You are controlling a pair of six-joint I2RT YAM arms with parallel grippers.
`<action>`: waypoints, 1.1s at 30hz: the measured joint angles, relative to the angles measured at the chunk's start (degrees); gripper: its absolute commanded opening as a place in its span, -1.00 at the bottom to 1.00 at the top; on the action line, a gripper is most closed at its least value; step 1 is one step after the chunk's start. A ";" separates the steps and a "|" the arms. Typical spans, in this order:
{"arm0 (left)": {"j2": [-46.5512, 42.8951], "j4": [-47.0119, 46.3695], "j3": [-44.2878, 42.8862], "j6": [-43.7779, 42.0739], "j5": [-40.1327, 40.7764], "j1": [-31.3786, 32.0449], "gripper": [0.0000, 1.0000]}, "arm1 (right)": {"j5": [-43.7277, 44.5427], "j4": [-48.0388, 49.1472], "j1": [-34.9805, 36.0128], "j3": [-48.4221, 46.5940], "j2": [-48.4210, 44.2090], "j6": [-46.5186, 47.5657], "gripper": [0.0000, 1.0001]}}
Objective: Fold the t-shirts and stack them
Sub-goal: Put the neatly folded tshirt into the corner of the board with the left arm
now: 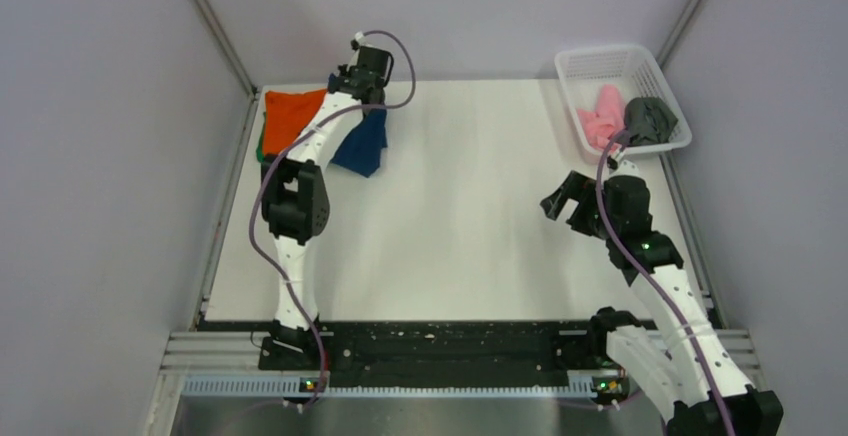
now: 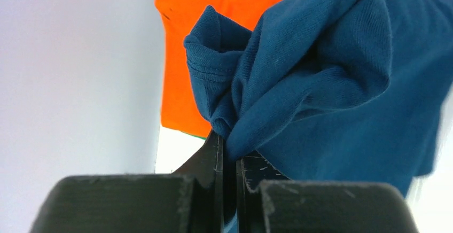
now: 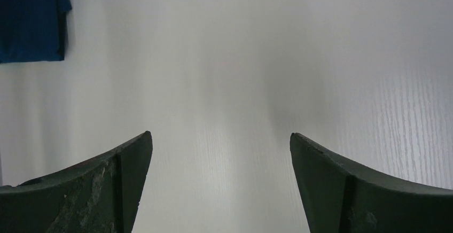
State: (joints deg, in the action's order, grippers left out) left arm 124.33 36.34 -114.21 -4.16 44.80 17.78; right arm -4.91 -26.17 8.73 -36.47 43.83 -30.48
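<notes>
Left tool is clamped on a bunched edge of the navy shirt. The shirt hangs just beside the orange shirt, partly over its near corner. Right tool has its jaws wide apart and empty, well away from the orange shirt over bare bench. Looks like a stacking step: lower slowly, drag the cloth flat and square onto the orange, and release only once it's resting.
</notes>
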 measured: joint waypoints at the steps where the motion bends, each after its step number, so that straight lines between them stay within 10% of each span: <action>1: -0.11 -0.44 -0.72 -0.87 0.00 -0.22 -1.00 | 0.26 -0.09 0.00 0.11 -0.02 0.00 0.97; 20: -3.10 -0.39 -13.42 -4.61 -8.96 -2.84 -1.00 | 2.58 -0.09 0.00 0.22 -0.28 -0.22 0.97; 33: 0.94 2.32 -16.06 0.94 -22.91 -16.70 -1.00 | 5.18 -0.09 0.00 0.22 0.87 -0.85 0.97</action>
State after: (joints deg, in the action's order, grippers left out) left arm 125.27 38.65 -130.28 -3.22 21.89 1.08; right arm 0.27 -26.26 8.73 -36.25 44.71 -31.33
